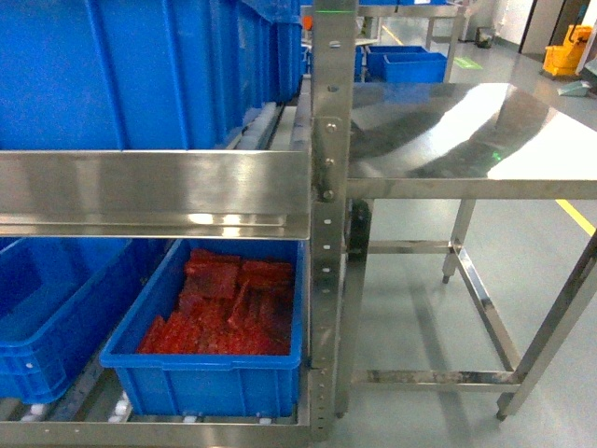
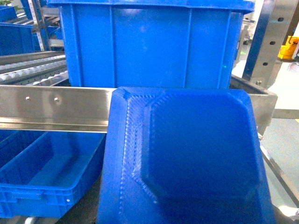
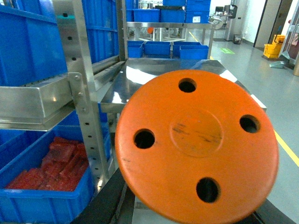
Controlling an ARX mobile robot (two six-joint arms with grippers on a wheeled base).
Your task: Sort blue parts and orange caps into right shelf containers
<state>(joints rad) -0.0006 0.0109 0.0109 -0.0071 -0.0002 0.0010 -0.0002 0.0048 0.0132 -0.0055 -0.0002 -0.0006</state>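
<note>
Now my left hand carries a blue tray-like part [image 2: 187, 158] and my right an orange four-holed disc [image 3: 196, 144] (fingers hidden, grip unclear); the shelf [image 1: 154, 191] bins [image 1: 201, 369] lie ahead and leftward, nearer my left arm.

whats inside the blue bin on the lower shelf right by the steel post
The blue bin holds a pile of flat red pieces. The shelf rail above covers its back end, and the pile hides the bin floor.
</note>
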